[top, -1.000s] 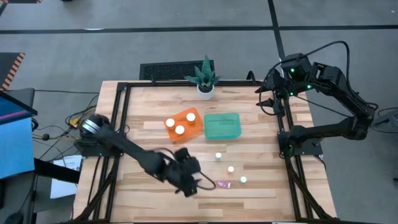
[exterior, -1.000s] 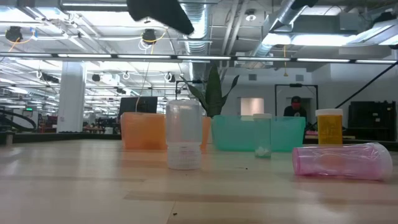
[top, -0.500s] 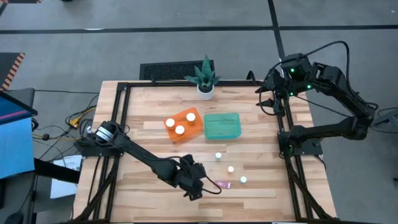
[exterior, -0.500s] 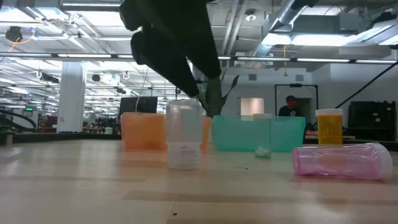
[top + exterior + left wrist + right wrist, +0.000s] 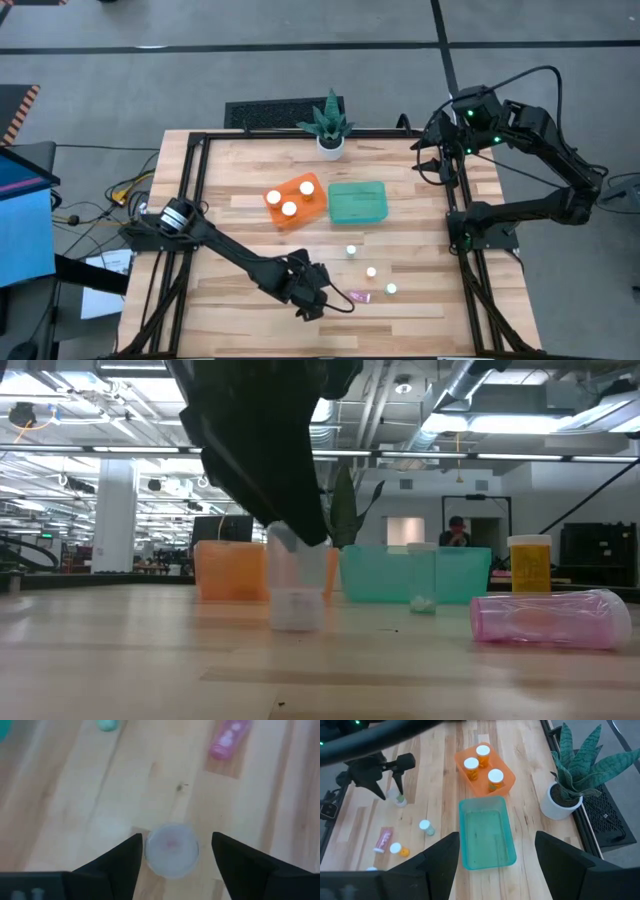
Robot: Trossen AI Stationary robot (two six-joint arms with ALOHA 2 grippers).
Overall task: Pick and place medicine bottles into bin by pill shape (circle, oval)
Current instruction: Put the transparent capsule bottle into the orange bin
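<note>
A clear medicine bottle (image 5: 171,849) stands upside down on its cap on the wood table near its front edge. My left gripper (image 5: 175,851) has come down over it from above. It is open, with one finger on each side of the bottle's upturned base. A pink bottle (image 5: 359,297) lies on its side just to the right. Three small white-capped bottles (image 5: 371,271) stand farther right. My right gripper (image 5: 497,842) is open and held high over the far right corner, holding nothing. My left gripper's one finger (image 5: 131,854) stands right against the clear bottle's side, and I cannot tell whether it touches. The other finger (image 5: 225,854) is a small gap away. The fingers slant down from above, and the bottle stands upside down on the table.
An orange bin (image 5: 310,185) holding three white-capped bottles and a teal bin (image 5: 358,218) sit side by side at mid-table. A potted plant (image 5: 329,143) stands at the far edge. Bare wood lies to the left of my left gripper.
My left gripper has come down from above the clear bottle until its fingers reach the bottle's upper part. The bottle has stayed upside down in place.
</note>
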